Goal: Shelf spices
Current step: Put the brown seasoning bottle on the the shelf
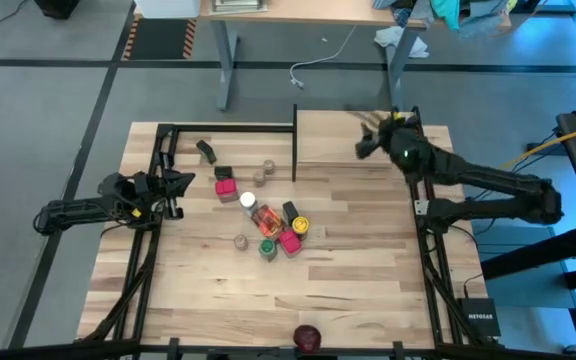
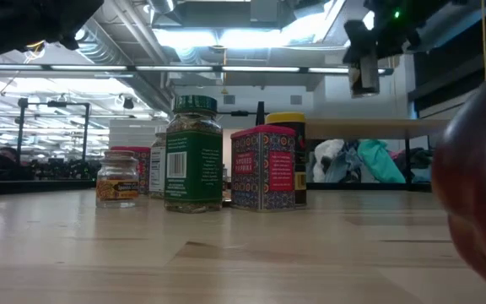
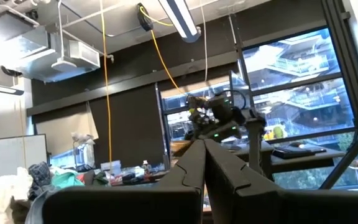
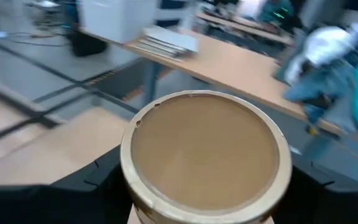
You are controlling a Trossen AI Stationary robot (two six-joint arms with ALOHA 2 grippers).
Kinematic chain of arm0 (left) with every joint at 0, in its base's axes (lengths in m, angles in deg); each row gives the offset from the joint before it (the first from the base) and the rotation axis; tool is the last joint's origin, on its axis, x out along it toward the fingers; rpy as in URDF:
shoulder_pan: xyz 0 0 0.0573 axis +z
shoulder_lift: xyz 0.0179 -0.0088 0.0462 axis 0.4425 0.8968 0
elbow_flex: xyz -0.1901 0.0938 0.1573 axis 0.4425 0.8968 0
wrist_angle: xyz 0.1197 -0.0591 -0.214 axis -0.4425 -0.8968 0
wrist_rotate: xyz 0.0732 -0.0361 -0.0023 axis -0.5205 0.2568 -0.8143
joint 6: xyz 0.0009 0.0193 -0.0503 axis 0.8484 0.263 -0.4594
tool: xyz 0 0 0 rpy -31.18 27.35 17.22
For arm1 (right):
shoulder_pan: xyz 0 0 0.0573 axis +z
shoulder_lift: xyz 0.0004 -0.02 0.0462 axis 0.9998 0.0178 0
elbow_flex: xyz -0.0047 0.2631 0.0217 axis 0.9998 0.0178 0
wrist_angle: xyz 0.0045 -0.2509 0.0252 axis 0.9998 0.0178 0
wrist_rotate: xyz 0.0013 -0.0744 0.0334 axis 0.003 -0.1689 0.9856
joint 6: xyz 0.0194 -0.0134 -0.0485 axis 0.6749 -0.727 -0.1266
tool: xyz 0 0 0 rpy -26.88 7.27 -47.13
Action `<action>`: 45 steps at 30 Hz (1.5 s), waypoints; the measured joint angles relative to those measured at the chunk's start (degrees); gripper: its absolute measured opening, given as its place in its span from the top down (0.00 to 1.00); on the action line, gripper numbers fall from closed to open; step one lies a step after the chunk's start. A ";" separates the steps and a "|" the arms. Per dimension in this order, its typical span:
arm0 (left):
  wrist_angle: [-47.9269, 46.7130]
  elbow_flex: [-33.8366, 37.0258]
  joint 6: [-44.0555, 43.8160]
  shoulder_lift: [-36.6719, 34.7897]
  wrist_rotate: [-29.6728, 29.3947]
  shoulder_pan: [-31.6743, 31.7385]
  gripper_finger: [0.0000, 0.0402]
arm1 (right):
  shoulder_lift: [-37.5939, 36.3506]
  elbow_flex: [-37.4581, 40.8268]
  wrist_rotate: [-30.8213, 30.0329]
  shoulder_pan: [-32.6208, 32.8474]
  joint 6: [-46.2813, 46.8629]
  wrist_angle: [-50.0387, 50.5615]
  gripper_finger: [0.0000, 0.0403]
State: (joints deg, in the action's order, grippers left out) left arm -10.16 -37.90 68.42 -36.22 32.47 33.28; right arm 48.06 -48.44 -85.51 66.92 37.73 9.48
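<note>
**Right arm carrying tan-lidded jar over the shelf; rest of spices unshelved**

Right gripper (image 1: pixel 370 140) sat raised above the shelf (image 1: pixel 348 140) at the table's far side, jaws spread wide around a tan-lidded jar (image 4: pixel 205 155); the wrist view showed the round lid filling the gap between the fingers. In the low view the jar hung well above the tabletop (image 1: pixel 348 270). Judged step: transport of one jar, placement not yet done.

Left gripper (image 1: pixel 173 187) waited at the table's left edge, jaws pressed together, holding nothing.

Remaining spices clustered mid-table: pink-red box (image 1: pixel 226 186), white-capped bottle (image 1: pixel 248 200), green-lidded jar (image 2: pixel 193 154), second pink box (image 2: pixel 262 167), small jar (image 2: pixel 117 179). A few more pieces lay nearer the frame's back left; too small to identify. Dark red round object (image 1: pixel 307 337) at the near edge, unclear what.

Next move likely calls for lowering the jar upright onto the shelf board, clear of the black frame post (image 1: pixel 295 142), then releasing. Exact height above the board couldn't be told.
</note>
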 joint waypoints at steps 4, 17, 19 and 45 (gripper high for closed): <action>0.00 0.00 0.22 0.01 -0.11 0.01 1.00 | 0.58 0.41 5.90 -11.15 1.89 -0.93 0.31; 0.29 0.00 0.42 0.01 -0.14 0.01 1.00 | 1.97 3.53 15.02 -30.49 8.27 -5.20 0.31; 0.26 0.00 0.42 0.01 -0.14 0.01 1.00 | 2.79 3.54 14.42 -30.42 8.76 -5.65 0.31; -0.24 0.00 -0.33 -0.01 -0.13 0.01 1.00 | 8.93 3.48 11.32 -30.86 11.61 -6.52 0.22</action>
State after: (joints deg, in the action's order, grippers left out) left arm -10.40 -37.90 68.09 -36.23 32.35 33.29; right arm 56.99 -44.95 -74.19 36.06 49.34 2.96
